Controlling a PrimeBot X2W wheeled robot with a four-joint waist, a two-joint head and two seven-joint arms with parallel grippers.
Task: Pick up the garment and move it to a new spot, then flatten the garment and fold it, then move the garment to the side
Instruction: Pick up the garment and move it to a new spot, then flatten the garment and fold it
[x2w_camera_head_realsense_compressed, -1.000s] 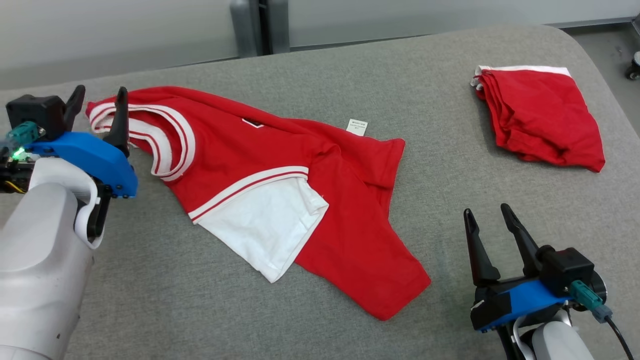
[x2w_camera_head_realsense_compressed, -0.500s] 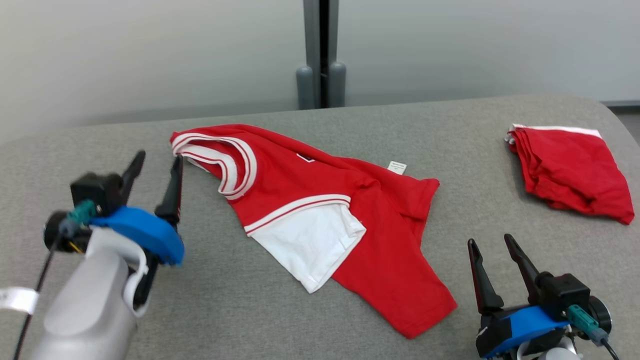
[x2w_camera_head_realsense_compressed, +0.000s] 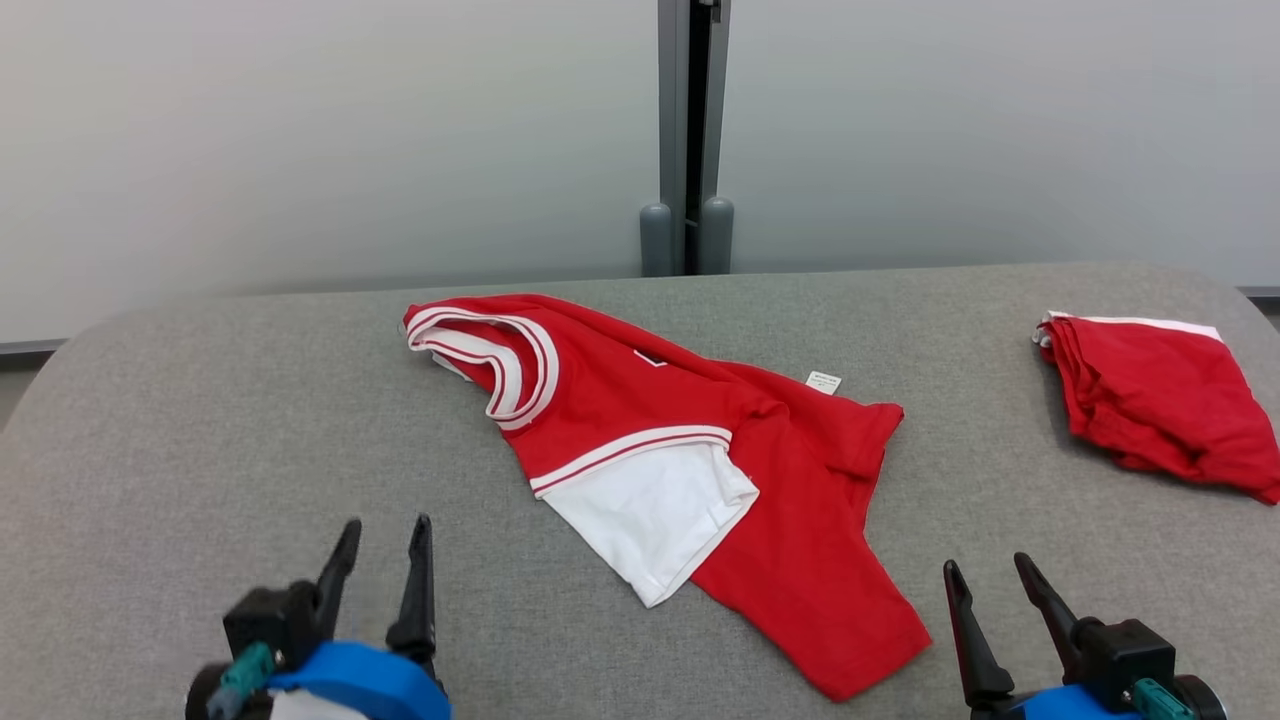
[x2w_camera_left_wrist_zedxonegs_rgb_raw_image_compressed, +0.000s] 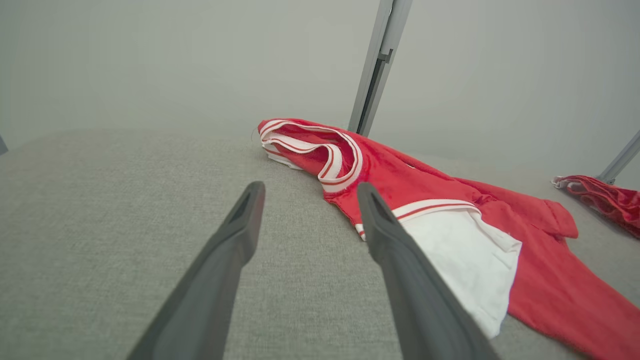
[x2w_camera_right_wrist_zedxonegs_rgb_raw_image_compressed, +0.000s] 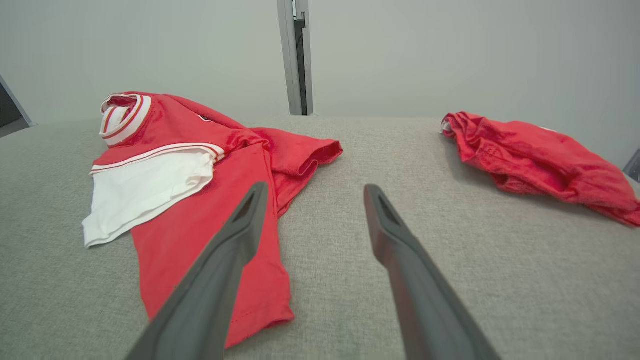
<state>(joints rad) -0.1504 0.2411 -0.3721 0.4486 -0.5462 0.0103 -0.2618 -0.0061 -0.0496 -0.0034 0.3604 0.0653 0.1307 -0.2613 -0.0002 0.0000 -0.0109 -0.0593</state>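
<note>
**Hovering with both grippers open, the red shirt lying loose between them**

My left gripper (x2w_camera_head_realsense_compressed: 388, 523) is cut off by the bottom edge of the head view. I see its two fingers spread with nothing between them, but not the arm behind them. My right gripper (x2w_camera_head_realsense_compressed: 985, 563) is cut off the same way, its fingers also parted and empty.

The shirt (x2w_camera_head_realsense_compressed: 640, 400) lies crumpled on the grey table (x2w_camera_head_realsense_compressed: 200, 400), untouched by either gripper. It is bunched over itself, so I cannot make out its full outline or find a second sleeve. A white panel (x2w_camera_head_realsense_compressed: 650, 510) sticks out from under a striped band. The striped collar (x2w_camera_head_realsense_compressed: 490, 350) stands up in a loop and I cannot see inside it from the head. The print on the small label (x2w_camera_head_realsense_compressed: 823, 381) at the shirt's far side is too small to read.

Right of the shirt and well apart from it lies a folded red cloth (x2w_camera_head_realsense_compressed: 1150, 390), clipped by the head view's right edge. I cannot tell what kind of garment it is.

The table's back edge runs just behind the collar, with a grey post (x2w_camera_head_realsense_compressed: 688, 130) and a pale wall (x2w_camera_head_realsense_compressed: 300, 150) beyond it. Left of the shirt the table is bare out to its rounded corner. A bare strip also separates the shirt from the red cloth. The shirt's lower corner points toward my right gripper, near it but apart.
</note>
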